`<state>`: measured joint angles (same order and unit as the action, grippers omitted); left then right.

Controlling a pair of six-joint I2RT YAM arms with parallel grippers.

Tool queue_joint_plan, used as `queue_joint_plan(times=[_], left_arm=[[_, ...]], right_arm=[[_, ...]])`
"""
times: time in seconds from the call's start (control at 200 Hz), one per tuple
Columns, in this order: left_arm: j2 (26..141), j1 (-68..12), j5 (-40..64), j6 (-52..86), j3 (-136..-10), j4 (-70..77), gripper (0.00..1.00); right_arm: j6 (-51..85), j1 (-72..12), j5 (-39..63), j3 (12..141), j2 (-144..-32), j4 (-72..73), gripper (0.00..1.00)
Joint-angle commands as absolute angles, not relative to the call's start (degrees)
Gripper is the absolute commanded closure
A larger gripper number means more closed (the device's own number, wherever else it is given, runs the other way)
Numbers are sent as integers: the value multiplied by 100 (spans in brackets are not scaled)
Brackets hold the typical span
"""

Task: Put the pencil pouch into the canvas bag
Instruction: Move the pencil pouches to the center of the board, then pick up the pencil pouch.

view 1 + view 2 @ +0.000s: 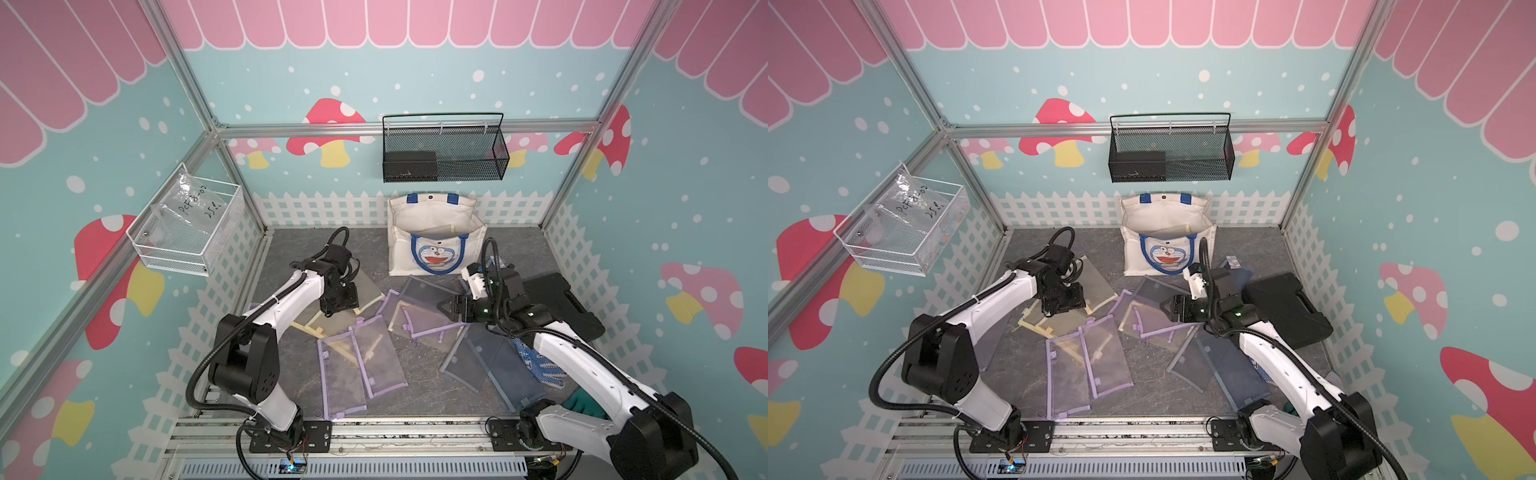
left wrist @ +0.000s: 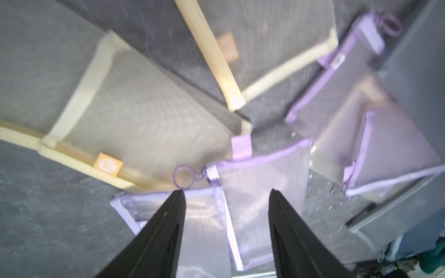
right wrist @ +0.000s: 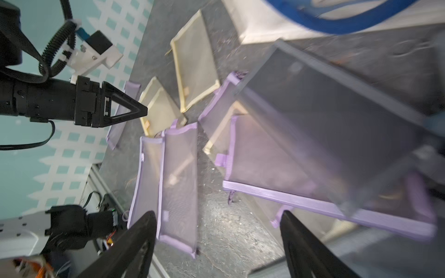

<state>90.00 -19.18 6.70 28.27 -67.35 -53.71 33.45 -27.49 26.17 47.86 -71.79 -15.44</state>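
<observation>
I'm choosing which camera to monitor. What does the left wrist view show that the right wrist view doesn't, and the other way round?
Only the left wrist view shows the left gripper from behind, open, nothing between its fingers, above a purple-trimmed mesh pencil pouch.

Only the right wrist view shows the cream-white canvas bag with blue handles, the open, empty right gripper, and the left gripper from the side.

Both show cream-trimmed mesh pencil pouches on the grey stone-patterned tabletop.

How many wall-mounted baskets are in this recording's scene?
2. A black mesh basket hangs on the back wall above the canvas bag; a white wire basket hangs on the left wall, holding a clear plastic bag. None appears hidden.
</observation>
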Motion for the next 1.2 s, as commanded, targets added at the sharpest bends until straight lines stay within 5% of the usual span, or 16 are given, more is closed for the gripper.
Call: queue_joint_plan(times=[0.0,0.185,0.73,1.021,1.191], left_arm=[[8603,-2162,992,3141,-6182,-5450,42],[7851,-2281,1486,3681,-5042,-4956,43],[7477,-2291,2244,4489,-3388,-3198,46],[7607,-2289,2304,4597,-3125,-2799,48],[7510,-2285,2295,4572,-3171,-2858,48]], right_arm=[[3196,-3234,3148,5072,-7920,-830,18],[3544,-3553,3599,5173,-9130,307,22],[3266,-4287,3867,6214,-11325,468,39],[3273,-4386,3800,6124,-11209,482,84],[3081,-4392,3374,6091,-10543,-85,94]])
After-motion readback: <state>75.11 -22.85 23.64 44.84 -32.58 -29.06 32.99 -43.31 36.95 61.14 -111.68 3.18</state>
